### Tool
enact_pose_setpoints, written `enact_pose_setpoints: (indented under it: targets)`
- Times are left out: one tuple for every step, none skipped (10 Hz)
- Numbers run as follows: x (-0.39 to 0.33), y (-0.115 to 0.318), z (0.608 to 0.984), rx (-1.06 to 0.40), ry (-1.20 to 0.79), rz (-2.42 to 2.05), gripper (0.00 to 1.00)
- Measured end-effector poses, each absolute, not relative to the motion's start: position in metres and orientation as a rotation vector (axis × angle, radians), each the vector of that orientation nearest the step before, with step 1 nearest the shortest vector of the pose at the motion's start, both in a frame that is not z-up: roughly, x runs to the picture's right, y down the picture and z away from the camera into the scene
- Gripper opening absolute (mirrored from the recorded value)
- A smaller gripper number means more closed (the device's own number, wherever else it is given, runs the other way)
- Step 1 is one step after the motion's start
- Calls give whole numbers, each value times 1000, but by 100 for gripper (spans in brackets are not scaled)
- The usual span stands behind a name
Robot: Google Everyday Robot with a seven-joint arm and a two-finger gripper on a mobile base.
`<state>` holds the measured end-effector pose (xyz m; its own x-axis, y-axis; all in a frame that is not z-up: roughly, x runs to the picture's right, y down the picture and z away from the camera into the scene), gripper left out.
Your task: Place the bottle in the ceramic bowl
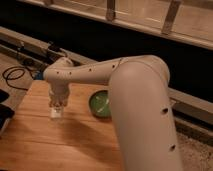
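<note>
The green ceramic bowl (101,105) sits on the wooden table (45,145), right of the middle, partly hidden by my arm. My gripper (56,107) points down over the table to the left of the bowl, about a bowl's width away. It is shut on the small whitish bottle (55,113), which hangs below the fingers, clear of the tabletop. My large white arm reaches in from the lower right and covers the right side of the table.
A black cable (12,75) loops on the floor at the left, beyond the table. A dark object (4,114) lies at the table's left edge. A grey ledge (30,42) and a dark wall run behind the table.
</note>
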<state>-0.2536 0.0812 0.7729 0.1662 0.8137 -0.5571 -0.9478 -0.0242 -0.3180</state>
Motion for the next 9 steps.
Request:
enact_pose_setpoints:
  targets:
    - [-257, 81, 775, -720, 237, 1415, 0]
    - [-264, 75, 778, -708, 234, 1409, 0]
    - [-267, 65, 782, -695, 232, 1417, 0]
    - [-262, 56, 787, -681, 234, 1433, 0]
    - [-245, 37, 796, -649, 229, 1457, 0]
    - [-230, 25, 801, -632, 223, 1477, 0]
    - [-206, 9, 808, -602, 212, 1503, 0]
    - [-178, -4, 811, -576, 199, 1538, 0]
    - [-142, -11, 810, -546, 180, 1582, 0]
